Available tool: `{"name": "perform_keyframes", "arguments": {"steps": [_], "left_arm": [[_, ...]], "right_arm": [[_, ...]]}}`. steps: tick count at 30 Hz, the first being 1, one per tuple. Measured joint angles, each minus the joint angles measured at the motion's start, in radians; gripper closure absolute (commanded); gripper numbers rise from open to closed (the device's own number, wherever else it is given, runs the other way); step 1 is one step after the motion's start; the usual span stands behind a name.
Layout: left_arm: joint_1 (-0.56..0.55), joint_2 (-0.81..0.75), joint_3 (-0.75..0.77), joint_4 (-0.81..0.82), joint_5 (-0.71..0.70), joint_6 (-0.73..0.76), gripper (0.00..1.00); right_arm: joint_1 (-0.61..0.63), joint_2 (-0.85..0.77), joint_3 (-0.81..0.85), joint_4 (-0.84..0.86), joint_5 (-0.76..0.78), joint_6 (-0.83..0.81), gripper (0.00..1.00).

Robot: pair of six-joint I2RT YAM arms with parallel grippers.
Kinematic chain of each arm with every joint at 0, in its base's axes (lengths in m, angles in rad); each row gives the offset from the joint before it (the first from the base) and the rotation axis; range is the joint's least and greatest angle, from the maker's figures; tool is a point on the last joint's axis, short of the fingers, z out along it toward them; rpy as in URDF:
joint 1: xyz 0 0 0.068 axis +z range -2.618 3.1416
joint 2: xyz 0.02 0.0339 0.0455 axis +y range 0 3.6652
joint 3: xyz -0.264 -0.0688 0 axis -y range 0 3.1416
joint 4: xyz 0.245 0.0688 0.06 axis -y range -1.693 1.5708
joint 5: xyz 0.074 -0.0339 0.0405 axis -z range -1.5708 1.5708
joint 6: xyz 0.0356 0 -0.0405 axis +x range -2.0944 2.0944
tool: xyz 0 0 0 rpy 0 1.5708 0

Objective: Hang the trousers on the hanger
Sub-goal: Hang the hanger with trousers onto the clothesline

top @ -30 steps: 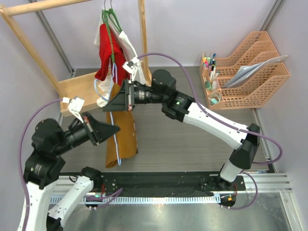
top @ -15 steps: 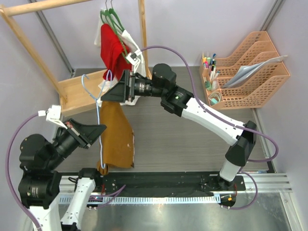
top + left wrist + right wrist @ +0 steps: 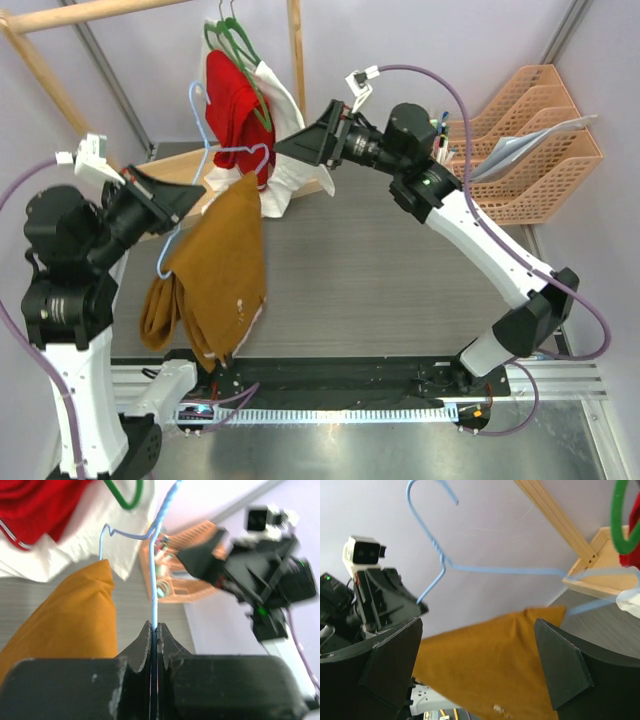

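Note:
The mustard trousers (image 3: pixel 215 270) hang folded over the light-blue wire hanger (image 3: pixel 205 150), lifted off the table at the left. My left gripper (image 3: pixel 198 196) is shut on the hanger's wire below the hook; in the left wrist view the wire (image 3: pixel 154 580) runs up from between the closed jaws (image 3: pixel 154 628), with the trousers (image 3: pixel 65 615) to its left. My right gripper (image 3: pixel 285 150) stands open to the right of the hanger, touching nothing. Its wrist view shows the wide-apart gripper (image 3: pixel 480 670), with the trousers (image 3: pixel 490 665) and hanger (image 3: pixel 505 571) beyond it.
A wooden rack (image 3: pixel 296 60) at the back carries green hangers (image 3: pixel 235 45) with a red garment (image 3: pixel 235 100) and a white garment (image 3: pixel 285 115), close behind the blue hanger. An orange file organiser (image 3: pixel 530 150) and pens (image 3: pixel 437 135) stand at the right.
My left arm has raised the hanger and trousers up and to the left. My right gripper has opened, let go and drawn back to the right.

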Motion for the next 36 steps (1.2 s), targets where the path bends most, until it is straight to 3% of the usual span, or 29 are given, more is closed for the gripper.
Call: {"name": "perform_keyframes", "arguments": {"steps": [4, 15, 36], "left_arm": [[0.0, 0.108, 0.112, -0.003, -0.088, 0.035, 1.0], [0.001, 0.089, 0.097, 0.045, -0.325, 0.142, 1.0], [0.001, 0.474, 0.251, 0.369, -0.351, 0.283, 1.0]], "right_arm": [[-0.041, -0.078, -0.056, 0.001, -0.002, -0.006, 0.0], [-0.097, -0.148, -0.151, 0.0, -0.011, -0.013, 0.0], [-0.136, -0.173, -0.177, -0.001, -0.024, -0.037, 0.0]]}}
